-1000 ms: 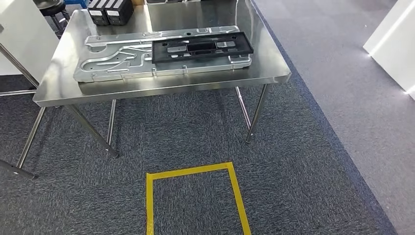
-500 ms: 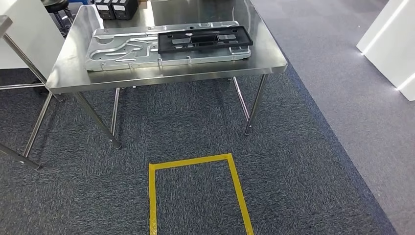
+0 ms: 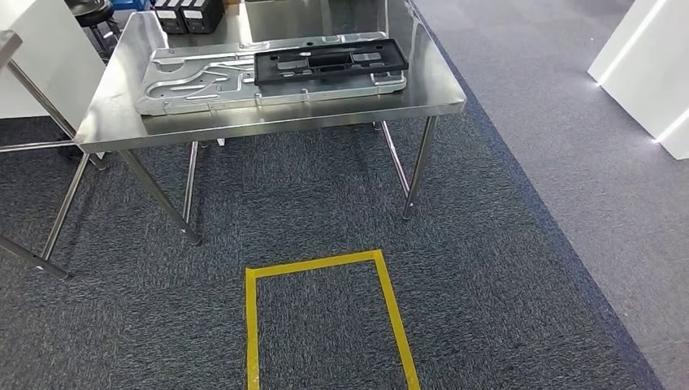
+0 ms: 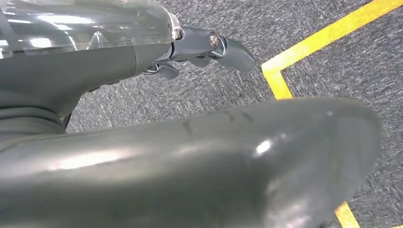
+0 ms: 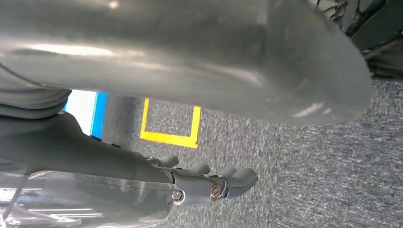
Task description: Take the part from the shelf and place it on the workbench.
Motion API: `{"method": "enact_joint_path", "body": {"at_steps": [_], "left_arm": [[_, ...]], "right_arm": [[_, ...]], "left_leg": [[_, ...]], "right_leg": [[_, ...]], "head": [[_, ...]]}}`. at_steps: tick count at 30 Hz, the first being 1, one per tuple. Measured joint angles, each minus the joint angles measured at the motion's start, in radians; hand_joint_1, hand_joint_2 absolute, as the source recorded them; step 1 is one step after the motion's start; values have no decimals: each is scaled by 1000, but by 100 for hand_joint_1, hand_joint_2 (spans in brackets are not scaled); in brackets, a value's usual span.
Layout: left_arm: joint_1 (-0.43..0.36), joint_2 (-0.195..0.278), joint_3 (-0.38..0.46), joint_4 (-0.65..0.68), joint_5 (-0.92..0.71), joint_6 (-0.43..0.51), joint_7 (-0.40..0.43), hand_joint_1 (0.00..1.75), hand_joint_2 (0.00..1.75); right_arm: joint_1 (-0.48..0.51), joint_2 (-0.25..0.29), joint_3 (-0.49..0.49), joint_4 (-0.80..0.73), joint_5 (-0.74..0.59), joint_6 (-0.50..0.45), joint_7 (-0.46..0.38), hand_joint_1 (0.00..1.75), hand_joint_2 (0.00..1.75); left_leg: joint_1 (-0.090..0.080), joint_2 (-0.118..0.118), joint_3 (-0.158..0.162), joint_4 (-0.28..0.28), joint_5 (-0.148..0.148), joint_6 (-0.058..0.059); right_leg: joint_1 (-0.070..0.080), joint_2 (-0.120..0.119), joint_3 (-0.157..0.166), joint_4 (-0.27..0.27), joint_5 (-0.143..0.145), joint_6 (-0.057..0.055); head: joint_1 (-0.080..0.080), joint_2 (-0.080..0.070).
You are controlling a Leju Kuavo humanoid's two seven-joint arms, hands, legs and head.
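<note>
We see a steel workbench standing on grey carpet. A large silver plate lies along its front edge, and the black part rests on the plate's right end. Taped on the carpet is a yellow outline. Our left hand and right hand hang over the carpet, fingers loosely extended, holding nothing.
</note>
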Motion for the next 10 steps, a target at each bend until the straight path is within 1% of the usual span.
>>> {"method": "enact_joint_path", "body": {"at_steps": [1, 2, 3, 4, 5, 6, 8, 9, 10], "left_arm": [[0, 0, 0, 0, 0, 0, 0, 0, 0], [0, 0, -1, 0, 0, 0, 1, 0, 0], [0, 0, -1, 0, 0, 0, 1, 0, 0], [0, 0, -1, 0, 0, 0, 1, 0, 0], [0, -1, -2, 0, 0, 1, 1, 0, 0], [-1, -1, -2, 0, 0, 2, 1, 0, 0], [-1, -1, -2, 0, 0, 5, 2, 0, 0], [0, -1, -2, 0, 0, 7, 4, 0, 0], [0, -1, -2, 0, 0, 8, 4, 0, 0]], "right_arm": [[0, 0, -1, 0, -1, 0, 0, 0, 87], [-1, 0, -2, 0, -1, 0, 0, 0, 131], [-2, 0, -3, 0, -2, 0, 0, 0, 175], [-3, -1, -5, 0, -3, 0, -1, 0, 175], [-3, -1, -8, 0, -6, 0, -5, 0, 175], [-3, -2, -12, 0, -11, 1, -10, 0, 175], [-3, -2, -20, 0, -24, 6, -22, 0, 175], [-2, -2, -23, 0, -29, 9, -28, 0, 175], [-2, -3, -24, 0, -32, 11, -31, 0, 175]], "left_leg": [[-2, 0, 5, -14, -4, 5], [-3, 0, 1, -16, -1, 10], [0, 0, -1, -20, 0, 17], [2, 0, -2, -24, 2, 23], [4, 0, -4, -27, 6, 30], [6, 0, -6, -30, 9, 36], [5, 1, -14, -29, 13, 41], [4, 1, -17, -27, 14, 42], [4, 1, -19, -26, 14, 42]], "right_leg": [[1, 0, -4, 3, 1, 5], [2, 0, -6, 4, 3, 10], [3, 0, -7, 6, 2, 15], [2, 2, -11, 14, -3, 22], [1, 4, -21, 36, -20, 28], [0, 7, -41, 79, -47, 33], [-6, 10, -108, 214, -113, 39], [-8, 10, -137, 273, -133, 41], [-9, 10, -153, 305, -142, 42]], "head": [[0, 0], [0, 0], [0, 0], [0, 0], [0, 0], [0, 0], [0, 0], [0, 0], [0, 0]]}}
